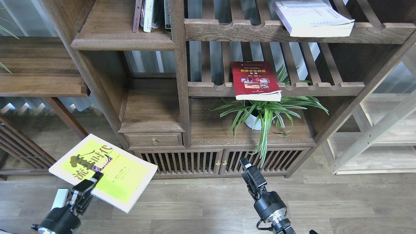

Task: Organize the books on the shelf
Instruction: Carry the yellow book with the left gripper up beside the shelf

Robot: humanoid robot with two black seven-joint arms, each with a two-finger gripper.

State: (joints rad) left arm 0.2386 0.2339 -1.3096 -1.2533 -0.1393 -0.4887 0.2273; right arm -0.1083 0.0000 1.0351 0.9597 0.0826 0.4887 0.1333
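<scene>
Head view, yellow-green book: lower left of frame, held flat above the floor, away from the shelf.
Handling: light, floppy paperback, likely sags; grip near the spine.
Left end effector: clamped on its near edge.
Right end effector: empty; finger state, cannot tell.

The left arm enters low at the left, its hand raised and clamped on something flat. The right arm rises from the bottom edge, its hand pointing upward, fingers too dark to separate.
</scene>
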